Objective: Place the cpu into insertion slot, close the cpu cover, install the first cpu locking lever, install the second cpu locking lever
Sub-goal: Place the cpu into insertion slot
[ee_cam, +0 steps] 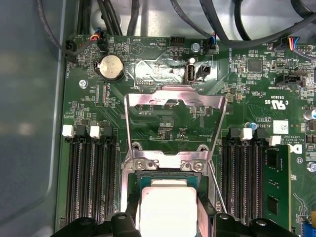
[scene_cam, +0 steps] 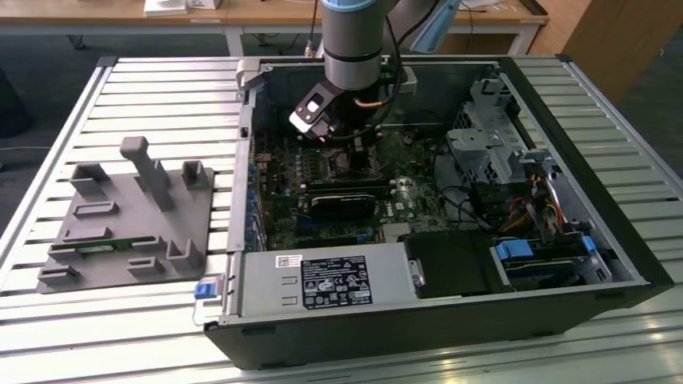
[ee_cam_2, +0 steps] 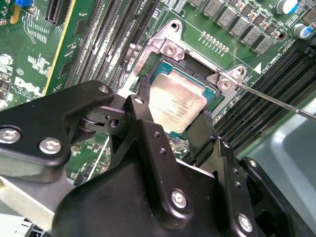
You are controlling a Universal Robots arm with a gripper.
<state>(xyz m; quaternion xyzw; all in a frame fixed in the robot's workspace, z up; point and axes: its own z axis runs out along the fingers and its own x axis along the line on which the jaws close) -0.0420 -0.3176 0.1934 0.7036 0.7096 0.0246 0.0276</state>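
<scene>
Your black gripper (ee_cam_2: 175,102) grasps the silver-grey square cpu (ee_cam_2: 180,112) by two edges.
It is at the black-framed insertion slot (ee_cam_2: 159,69); beyond the slot, the silver metal cpu cover (ee_cam: 143,98) lies open.

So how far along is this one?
Nothing finished yet. The gripper holds the cpu at the slot; whether it is seated I cannot tell. The cover stands open and a lever is loose, so closing and both levers remain.
</scene>
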